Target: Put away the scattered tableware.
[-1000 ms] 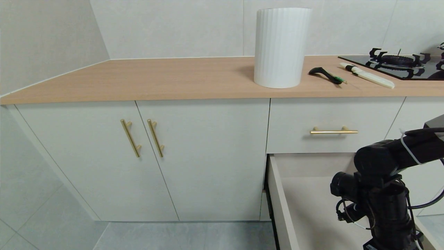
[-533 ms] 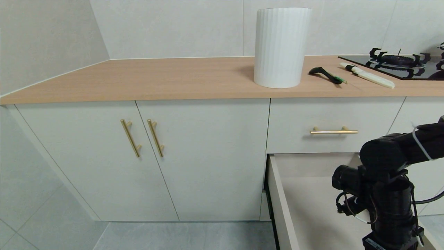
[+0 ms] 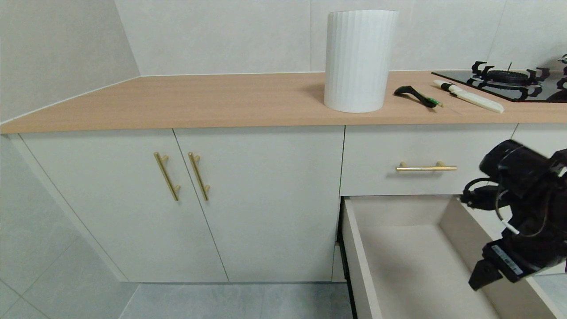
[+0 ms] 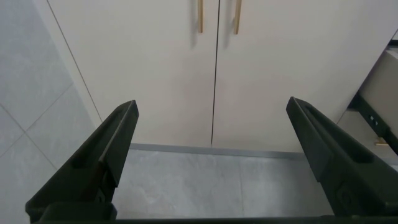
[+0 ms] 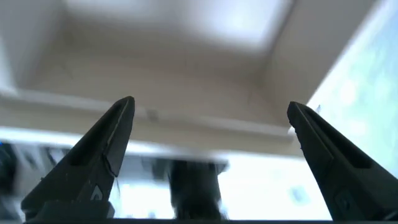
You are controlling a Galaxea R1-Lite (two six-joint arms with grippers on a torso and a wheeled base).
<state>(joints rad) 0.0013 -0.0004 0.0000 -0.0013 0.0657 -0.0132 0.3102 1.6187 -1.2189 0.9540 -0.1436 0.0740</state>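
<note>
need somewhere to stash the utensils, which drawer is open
The lower drawer, pulled out toward the robot; the upper drawer with the gold handle is shut.

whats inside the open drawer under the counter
The open drawer shows just its bare pale floor and walls; no tableware lies in the visible part. The right arm covers part of its right wall, so that part cannot be checked.

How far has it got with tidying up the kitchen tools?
Done: the lower drawer stands open, its visible floor bare. In hand: nothing; the right gripper and left gripper are open and empty. Left: the black-handled tool and the white knife lie on the counter.
</note>
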